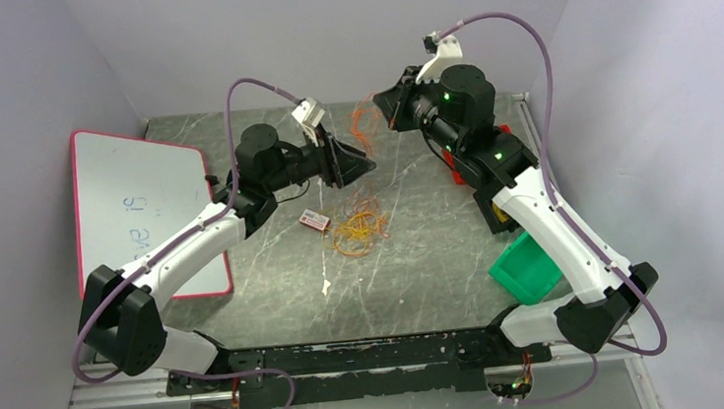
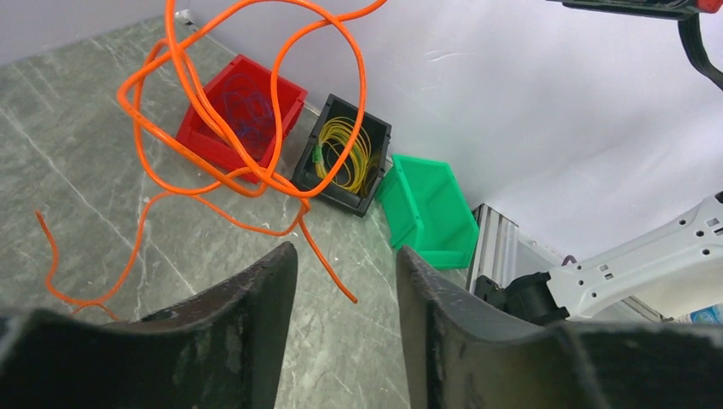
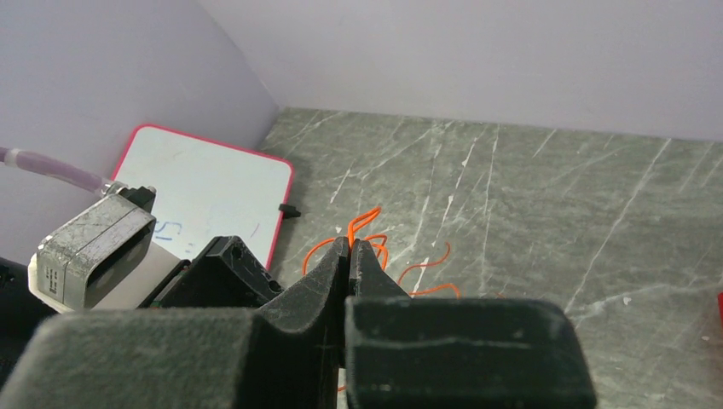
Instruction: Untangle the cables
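We note matt veined stone-look table (image 1: pixel 423 268), glossy green plastic bin (image 2: pixel 426 213), smooth plastic-coated orange cables (image 1: pixel 360 226), matt rough black fingers (image 2: pixel 247 332) on left gripper (image 2: pixel 345 251)

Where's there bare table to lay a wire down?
Bare tabletop lies between the wire pile and the near rail, from whiteboard to green bin. Crowded: the middle, with the pile, a small box, and the orange wire hanging from the right gripper.

1. Robotics lab test cell.
2. Plain walls (image 1: pixel 323 30) boxing in a marble-patterned desk (image 1: pixel 422 259).
3. Left arm (image 1: pixel 184 245), right arm (image 1: pixel 558 227) bolted at 6 o'clock.
4. Whiteboard (image 1: pixel 132 215), 9 o'clock; green bin (image 1: pixel 522 270), 4 o'clock.
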Motion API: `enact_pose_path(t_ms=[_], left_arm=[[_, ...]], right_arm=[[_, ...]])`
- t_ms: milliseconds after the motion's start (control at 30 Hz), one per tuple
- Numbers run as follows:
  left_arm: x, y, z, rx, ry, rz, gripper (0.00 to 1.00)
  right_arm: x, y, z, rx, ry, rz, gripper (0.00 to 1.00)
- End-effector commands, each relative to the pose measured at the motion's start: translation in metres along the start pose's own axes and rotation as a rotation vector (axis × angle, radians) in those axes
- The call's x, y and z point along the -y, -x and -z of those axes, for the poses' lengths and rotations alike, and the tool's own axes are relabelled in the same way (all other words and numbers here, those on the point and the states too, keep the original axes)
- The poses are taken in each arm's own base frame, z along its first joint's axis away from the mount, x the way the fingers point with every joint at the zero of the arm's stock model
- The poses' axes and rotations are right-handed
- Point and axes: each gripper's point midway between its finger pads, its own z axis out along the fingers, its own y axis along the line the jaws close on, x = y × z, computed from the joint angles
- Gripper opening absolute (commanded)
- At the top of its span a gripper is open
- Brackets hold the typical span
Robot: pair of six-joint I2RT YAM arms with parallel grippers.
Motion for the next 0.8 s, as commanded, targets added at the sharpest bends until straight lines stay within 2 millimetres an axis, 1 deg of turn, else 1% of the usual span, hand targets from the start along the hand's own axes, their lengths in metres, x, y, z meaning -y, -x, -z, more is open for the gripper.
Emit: enact_pose_path(t_ms=[0,200,233,300,333,467,533,700,767], left_arm=[[0.004,0.012,-0.005,0.021,-0.004,-0.03,0.47],[0.0,0.01,-0.006,0.009,0.009,-0.032,0.27],[-0.001,0.01,-0.006,0.008,0.017,-0.035,0.23],[-0.003,0.01,-0.004,0.008,0.035,-0.037,0.11],[-0.003,0.009,-0.003,0.005,0.041,-0.038,0.07],[-0.009,0.01,0.005,0.003,0.1,-0.049,0.07],[-0.014,0.012,0.011,0.004,0.146,-0.088,0.07],[-0.032,0.014,0.031,0.0,0.289,-0.13,0.07],[-0.041,0.016,0.04,-0.003,0.356,-0.145,0.07]], right_arm=[[-0.009,0.016,0.01,0.049,0.032,0.0,0.0],[-0.007,0.017,0.012,0.056,0.026,0.004,0.0],[-0.007,0.017,0.013,0.058,0.023,0.005,0.0],[-0.005,0.017,0.014,0.061,0.015,0.01,0.0],[-0.003,0.017,0.014,0.062,0.007,0.012,0.0],[0.004,0.02,0.016,0.076,-0.03,0.032,0.0],[0.009,0.023,0.019,0.088,-0.056,0.046,0.0],[0.021,0.029,0.025,0.108,-0.116,0.079,0.0],[0.027,0.028,0.026,0.103,-0.145,0.095,0.0]])
